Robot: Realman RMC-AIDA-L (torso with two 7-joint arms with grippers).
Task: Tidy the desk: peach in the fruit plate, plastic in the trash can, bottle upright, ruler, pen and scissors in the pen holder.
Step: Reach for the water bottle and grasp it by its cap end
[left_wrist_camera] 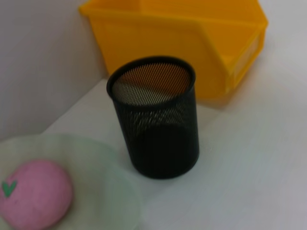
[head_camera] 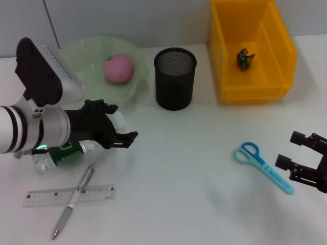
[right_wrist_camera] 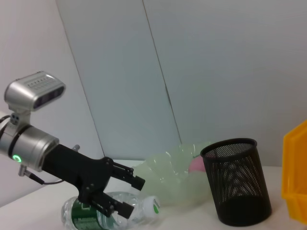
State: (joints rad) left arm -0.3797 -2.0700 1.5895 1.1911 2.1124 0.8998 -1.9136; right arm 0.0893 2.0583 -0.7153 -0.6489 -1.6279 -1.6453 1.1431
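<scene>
- Nearest the robot, at about seven o'clock on the desk, a clear flat ruler (head_camera: 69,195) lay with a slim grey pen (head_camera: 72,202) crossing over it on a slant; open white desk (head_camera: 179,194) stretched from there toward five o'clock.
- At four o'clock the right gripper (head_camera: 303,162) hovered low with its black fingers spread apart, holding nothing, just beside the blue-handled scissors (head_camera: 263,166) lying flat, the looped handles pointing away from it.
- At nine o'clock the left gripper (head_camera: 121,130) stood open over a clear plastic bottle (head_camera: 64,155) with a green label, which lay on its side; the right wrist view showed the fingers straddling it without clamping.
- Beyond, at eleven o'clock, the pink, round peach (head_camera: 118,68) sat in the pale green, wavy-edged fruit plate (head_camera: 97,51).
- At twelve o'clock the black mesh pen holder (head_camera: 174,78) stood upright, just beside the plate's rim.
- Farthest, at one o'clock, the glossy yellow bin (head_camera: 276,46) held a crumpled dark plastic scrap (head_camera: 243,58), with a narrow gap between bin and holder.
</scene>
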